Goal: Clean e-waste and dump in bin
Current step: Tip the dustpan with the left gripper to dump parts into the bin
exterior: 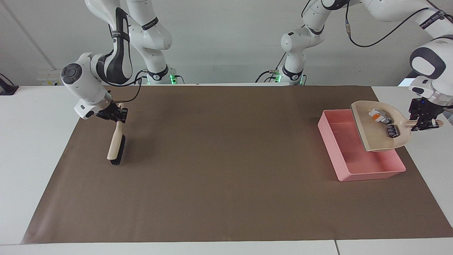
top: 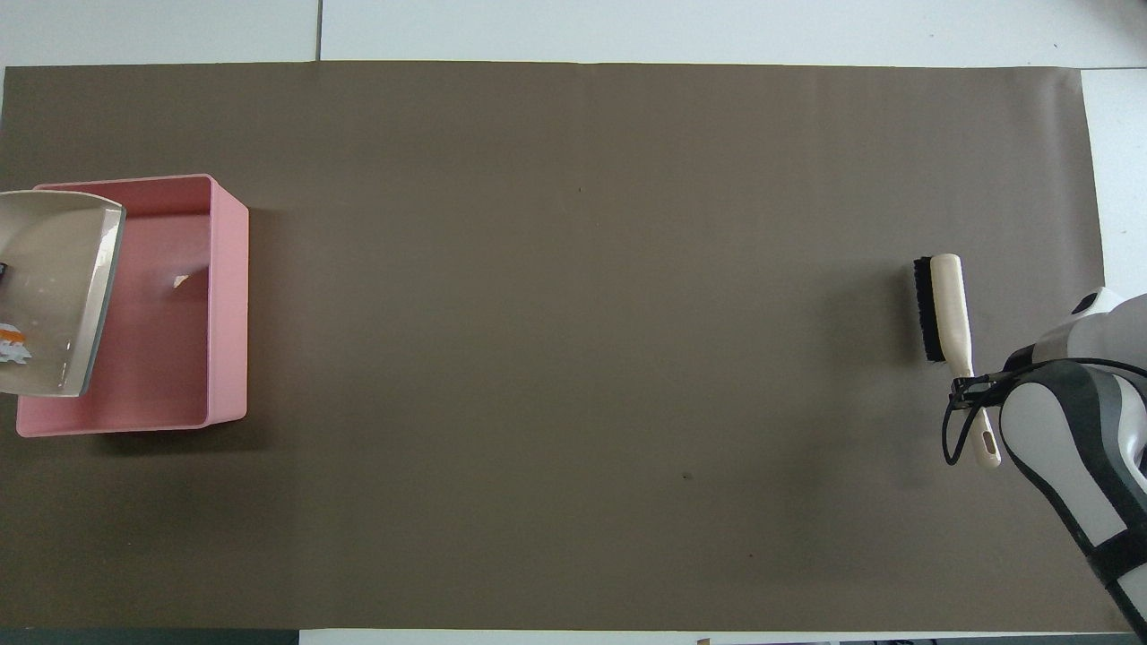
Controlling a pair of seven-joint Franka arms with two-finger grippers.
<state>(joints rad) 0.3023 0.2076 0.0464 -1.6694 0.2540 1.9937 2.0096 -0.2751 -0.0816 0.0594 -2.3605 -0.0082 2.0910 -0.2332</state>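
My left gripper (exterior: 425, 120) is shut on the handle of the beige dustpan (exterior: 378, 138) and holds it raised and tilted over the pink bin (exterior: 368, 175), over the bin's side toward the left arm's end of the table. The e-waste lies in the pan near the handle: a white and orange scrap (exterior: 377, 114) and a black chip (exterior: 391, 131). In the overhead view the dustpan (top: 54, 287) is cut off by the picture's edge over the bin (top: 228, 305). My right gripper (exterior: 115, 114) is shut on the handle of a beige brush (exterior: 116, 145) with black bristles.
A brown mat (exterior: 226, 159) covers most of the white table. The brush (top: 948, 305) hangs low over the mat near the right arm's end of the table.
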